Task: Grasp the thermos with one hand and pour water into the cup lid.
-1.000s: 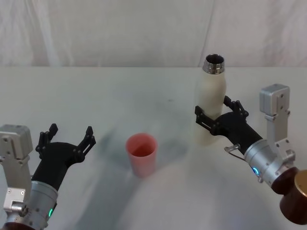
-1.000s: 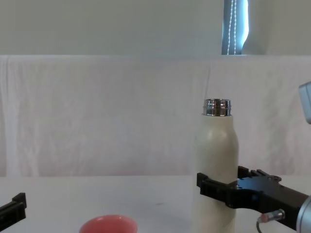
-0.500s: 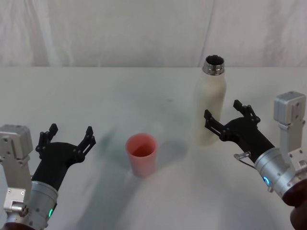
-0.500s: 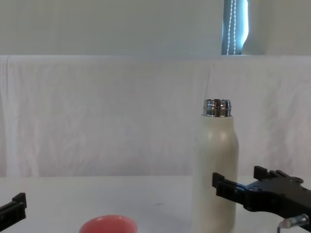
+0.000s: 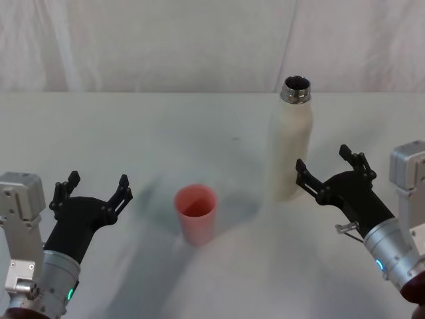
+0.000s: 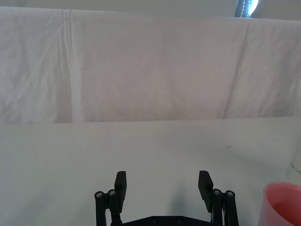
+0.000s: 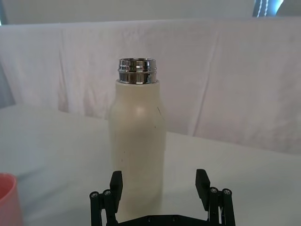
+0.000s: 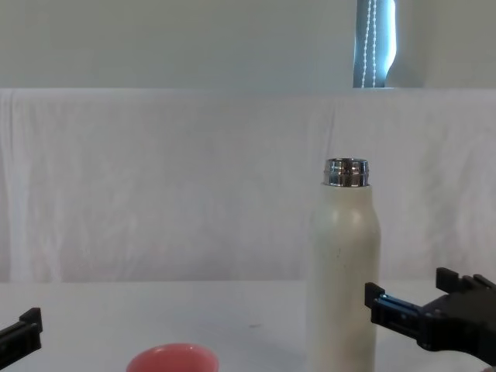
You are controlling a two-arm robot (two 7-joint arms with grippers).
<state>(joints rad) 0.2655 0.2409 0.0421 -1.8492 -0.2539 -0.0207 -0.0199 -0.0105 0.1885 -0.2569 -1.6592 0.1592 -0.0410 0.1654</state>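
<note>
Now our right gripper [image 5: 330, 177], jaws apart, sits just right of the upright thermos [image 5: 290, 141]; we should centre on its body before closing, cup lid [image 5: 196, 214] waiting near-left.

Lab-like test setup, white-draped table [image 5: 199, 126], white cloth backdrop [image 8: 170, 178], window strip [image 8: 375, 43]

A pale white tabletop [image 5: 199, 126] fills the lower frame. Behind it, across the upper frame, hangs a wrinkled white cloth [image 5: 166, 40]. At upper right in the chest view, a bright window strip [image 8: 375, 43] shows.
</note>
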